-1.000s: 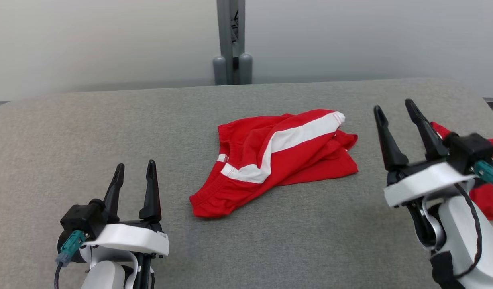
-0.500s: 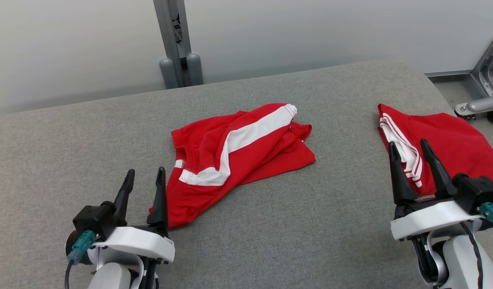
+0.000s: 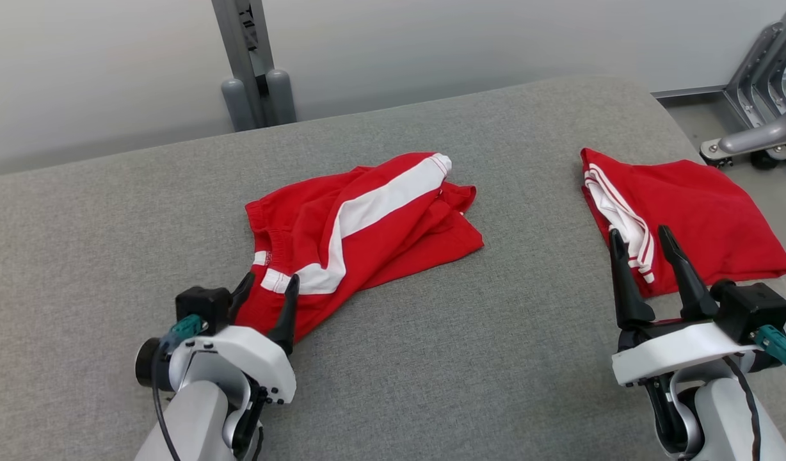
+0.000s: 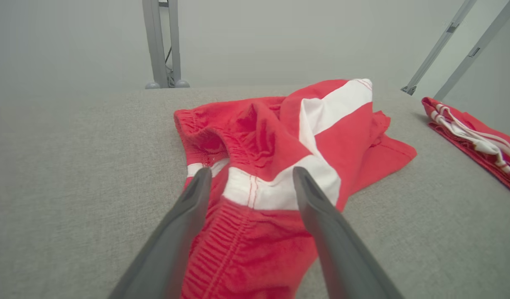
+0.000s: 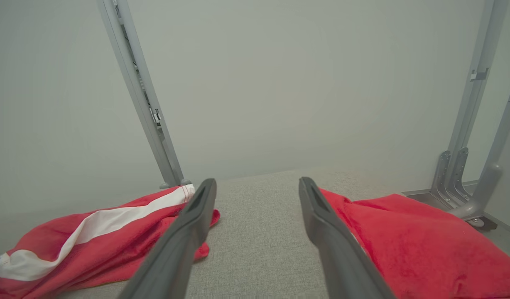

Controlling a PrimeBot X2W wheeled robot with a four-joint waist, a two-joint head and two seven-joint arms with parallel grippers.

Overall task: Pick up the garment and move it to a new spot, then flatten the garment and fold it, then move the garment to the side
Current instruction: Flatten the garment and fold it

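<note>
Red shorts (image 3: 361, 224) with a white side stripe lie crumpled mid-table on the grey padding (image 3: 482, 371); light and floppy, I judge, and best pinched at the gathered waistband (image 4: 234, 245) that my left gripper (image 3: 270, 282) straddles, fingers wide and empty. My right gripper (image 3: 638, 234), equally wide and empty, hangs beside a folded red garment (image 3: 700, 211); the bunched layers hide the leg hems.

The left gripper (image 4: 251, 170) has its fingers spread wide, tips at the waistband of crumpled red shorts (image 4: 280, 137) with a white stripe, on a grey table (image 4: 72, 166); a folded garment (image 4: 475, 141) lies well apart, at the right
</note>
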